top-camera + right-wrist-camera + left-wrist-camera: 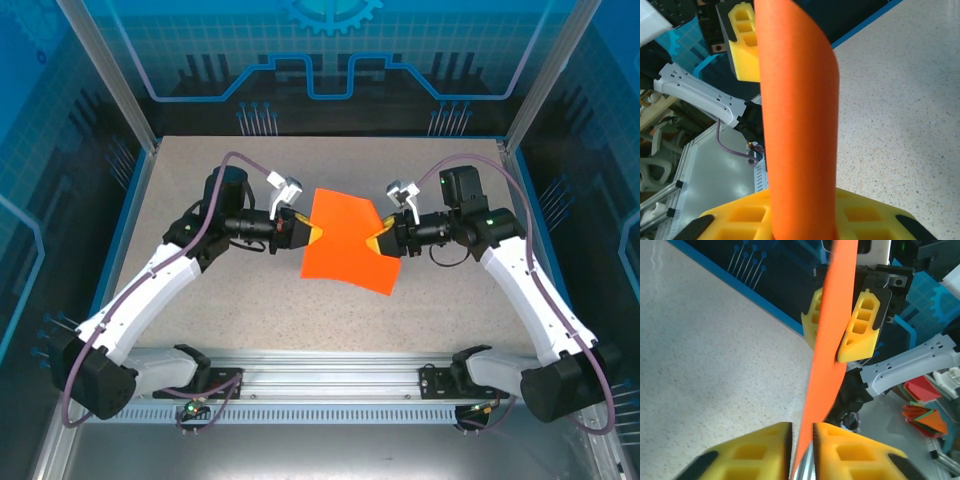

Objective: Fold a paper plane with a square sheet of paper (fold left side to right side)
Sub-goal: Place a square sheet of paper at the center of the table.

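I am clenching the left claw [305, 229] on the sheet of paper [347, 240] at its left edge, while the right claw [380, 238] is straddling its right edge, grip indeterminate.

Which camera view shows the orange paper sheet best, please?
The top external view: the square sheet of paper shows its whole outline. The left wrist view sees it nearly edge-on; the right wrist view, a curved strip.

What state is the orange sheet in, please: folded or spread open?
Spread, not folded: the square sheet of paper hangs as one bowed layer between the left gripper and right gripper, with no crease visible.
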Controlling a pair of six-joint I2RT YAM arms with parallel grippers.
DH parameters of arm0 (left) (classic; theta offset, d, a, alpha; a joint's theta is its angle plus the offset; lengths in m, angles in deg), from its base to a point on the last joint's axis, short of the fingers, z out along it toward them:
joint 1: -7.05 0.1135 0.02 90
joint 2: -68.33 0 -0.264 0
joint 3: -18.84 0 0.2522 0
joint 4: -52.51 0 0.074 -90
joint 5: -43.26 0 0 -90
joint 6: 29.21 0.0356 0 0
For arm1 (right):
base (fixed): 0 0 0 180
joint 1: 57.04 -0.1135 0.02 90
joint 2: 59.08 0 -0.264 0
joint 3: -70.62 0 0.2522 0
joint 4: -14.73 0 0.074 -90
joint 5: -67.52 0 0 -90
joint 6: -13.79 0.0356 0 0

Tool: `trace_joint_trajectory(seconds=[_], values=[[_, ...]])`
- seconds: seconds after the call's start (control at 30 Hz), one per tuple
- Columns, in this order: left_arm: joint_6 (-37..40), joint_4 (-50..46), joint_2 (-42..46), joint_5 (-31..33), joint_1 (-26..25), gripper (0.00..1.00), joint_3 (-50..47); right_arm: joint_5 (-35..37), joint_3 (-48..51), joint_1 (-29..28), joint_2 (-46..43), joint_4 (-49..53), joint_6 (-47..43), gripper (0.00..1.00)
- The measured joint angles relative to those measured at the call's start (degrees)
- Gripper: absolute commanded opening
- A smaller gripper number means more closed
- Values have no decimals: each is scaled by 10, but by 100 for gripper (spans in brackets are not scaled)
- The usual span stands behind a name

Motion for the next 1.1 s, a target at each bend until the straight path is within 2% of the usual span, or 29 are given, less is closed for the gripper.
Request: trace_joint_trajectory(seconds=[0.1,0.2,0.3,0.4,0.5,0.57,0.8,0.93,1.1], values=[[-4,1,0,7,0,0,-4,40,4,10,0,-8,17,66],[-20,4,-3,30,0,0,-26,91,15,37,-1,-17,38,80],[-46,10,-16,61,0,0,-60,149,34,71,-1,-27,65,87],[-76,15,-46,93,0,0,-93,199,57,94,-1,-38,96,87],[-104,17,-91,120,0,0,-112,226,85,98,0,-58,135,86],[-118,20,-127,135,0,0,-116,230,106,98,5,-78,165,82],[-149,3,-226,199,0,0,-107,247,162,68,87,-148,263,57],[-160,-8,-248,224,0,0,-90,261,177,32,147,-188,304,47],[-163,-27,-252,242,0,2,-66,281,177,-6,218,-233,336,41]])
